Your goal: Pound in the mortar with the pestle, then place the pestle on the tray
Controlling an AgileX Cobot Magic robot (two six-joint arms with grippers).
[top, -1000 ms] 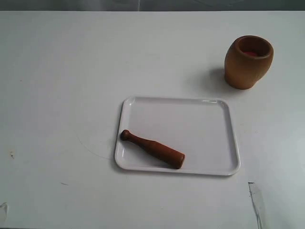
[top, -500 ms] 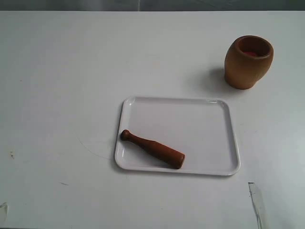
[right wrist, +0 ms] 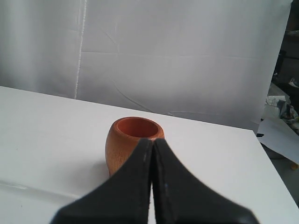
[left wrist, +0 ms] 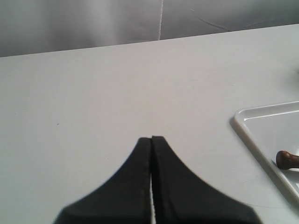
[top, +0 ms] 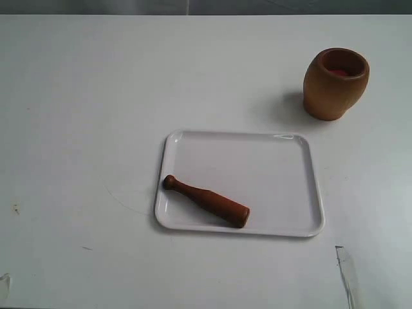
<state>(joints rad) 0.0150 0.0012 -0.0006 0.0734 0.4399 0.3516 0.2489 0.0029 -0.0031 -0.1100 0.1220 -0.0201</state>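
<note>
The reddish-brown pestle [top: 206,201] lies flat on the white tray [top: 270,167], across its near left part, knob end toward the left rim. The light-brown wooden mortar [top: 336,83] stands upright on the table at the far right, apart from the tray. In the left wrist view my left gripper [left wrist: 152,138] is shut with nothing in it, over bare table; the tray corner [left wrist: 261,121] and the pestle's knob [left wrist: 286,159] show off to one side. My right gripper [right wrist: 153,141] is shut and empty, with the mortar [right wrist: 126,140] just beyond its tips.
The white table [top: 96,96] spreads around the tray. A small metallic strip [top: 345,270] lies near the front right edge. A white curtain [right wrist: 187,60] hangs behind the table, whose far edge [right wrist: 275,177] drops off beside the mortar.
</note>
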